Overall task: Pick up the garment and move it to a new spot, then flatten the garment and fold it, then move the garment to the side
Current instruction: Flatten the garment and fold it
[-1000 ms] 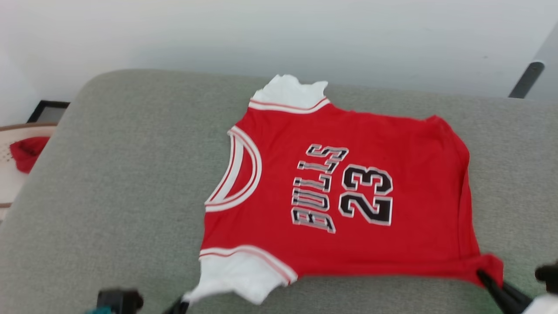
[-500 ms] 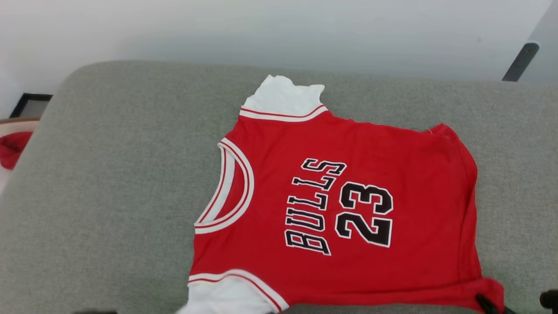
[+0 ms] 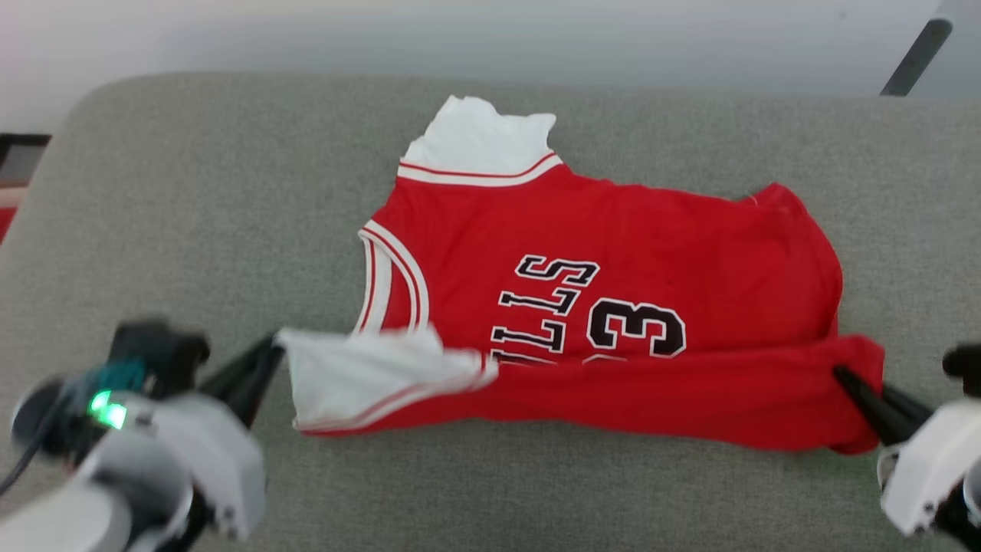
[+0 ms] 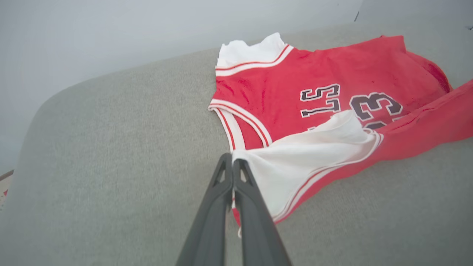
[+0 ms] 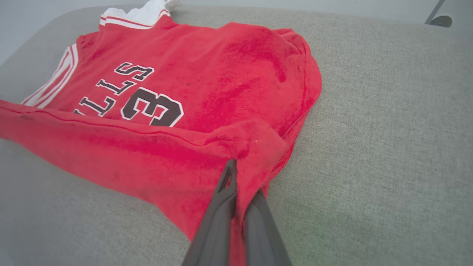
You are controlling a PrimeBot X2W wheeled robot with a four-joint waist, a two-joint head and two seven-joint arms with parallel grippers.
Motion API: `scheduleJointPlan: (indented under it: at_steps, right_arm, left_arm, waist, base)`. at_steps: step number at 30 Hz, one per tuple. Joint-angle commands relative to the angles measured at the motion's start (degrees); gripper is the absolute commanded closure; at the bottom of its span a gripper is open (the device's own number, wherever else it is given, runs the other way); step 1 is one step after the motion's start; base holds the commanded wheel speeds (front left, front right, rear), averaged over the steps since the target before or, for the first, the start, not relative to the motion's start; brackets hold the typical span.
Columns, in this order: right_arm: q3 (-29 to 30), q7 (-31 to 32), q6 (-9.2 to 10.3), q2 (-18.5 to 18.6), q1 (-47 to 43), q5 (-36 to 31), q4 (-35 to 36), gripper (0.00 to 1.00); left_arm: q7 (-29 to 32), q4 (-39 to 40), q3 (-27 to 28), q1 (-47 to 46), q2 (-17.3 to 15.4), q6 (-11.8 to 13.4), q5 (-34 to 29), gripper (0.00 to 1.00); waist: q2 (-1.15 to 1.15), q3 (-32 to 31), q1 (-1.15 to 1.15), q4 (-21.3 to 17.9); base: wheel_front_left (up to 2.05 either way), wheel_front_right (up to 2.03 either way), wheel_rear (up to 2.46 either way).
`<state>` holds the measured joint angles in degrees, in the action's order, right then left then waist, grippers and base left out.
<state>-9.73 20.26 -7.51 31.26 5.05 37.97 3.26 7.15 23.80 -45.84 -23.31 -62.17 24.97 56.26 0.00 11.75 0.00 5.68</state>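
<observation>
- Grey fabric cushion (image 3: 191, 230) fills the scene, with a pale wall (image 3: 490, 31) behind it and a dark bar (image 3: 916, 57) leaning at the far right corner.
- A red shirt (image 3: 613, 222) lies on the cushion, spread between the two pairs of fingers, its neck opening towards the left pair and its hem towards the right pair.
- The left fingers (image 3: 264, 354) are pressed together, pinching the tip of the near white sleeve (image 3: 360, 368); the sleeve stretches away from the fingertips, pulled taut over the shirt's front.
- The right fingers (image 3: 851, 383) are closed on the near hem corner (image 3: 862, 360); in the right wrist view red cloth bunches over the fingertips and wraps one of them.
- Between the two grips the shirt's near edge runs as a raised red band, covering the lower part of the black lettering and one digit, so "3" is the number left showing.
- Beyond the fingertips, the far white sleeve (image 3: 479, 138) rests flat on the cushion.
</observation>
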Motion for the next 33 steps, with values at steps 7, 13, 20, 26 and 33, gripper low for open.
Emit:
scheduleJointPlan:
  at_steps: [7,13,20,26,33]
  right_arm:
    - [0.3,3.8,0.04,-2.8,9.4,-3.1,-7.3,1.00]
    - [-1.2,6.7,0.04,-4.5,13.7,-4.4,-11.2,1.00]
    - [-1.1,9.7,0.04,-5.4,16.1,-4.0,-13.2,1.00]
    - [0.1,12.2,0.04,-5.4,16.3,-4.3,-12.5,0.00]
    - [2.8,12.4,0.04,-6.3,14.1,-4.9,-10.7,0.00]
  left_arm:
    - [4.2,-17.8,-2.9,-14.4,10.0,-11.7,-4.1,1.00]
    - [6.4,-31.8,-5.5,-19.7,16.8,-18.7,-3.3,1.00]
    - [8.2,-40.4,-6.9,-21.7,21.3,-22.9,-1.1,1.00]
    - [8.0,-41.7,-6.2,-21.5,21.3,-22.3,-0.3,0.00]
    - [5.6,-38.0,-5.0,-19.0,19.8,-20.3,0.2,0.00]
  waist:
    - [0.00,3.7,0.00,0.0]
    - [0.00,5.2,0.00,-0.3]
    - [0.00,5.3,0.00,-0.3]
    - [0.00,4.0,0.00,-0.1]
    - [0.00,1.1,0.00,0.5]
  base:
    - [0.00,0.00,0.00]
    - [0.00,0.00,0.00]
    - [0.00,0.00,0.00]
    - [0.00,0.00,0.00]
    - [0.00,0.00,0.00]
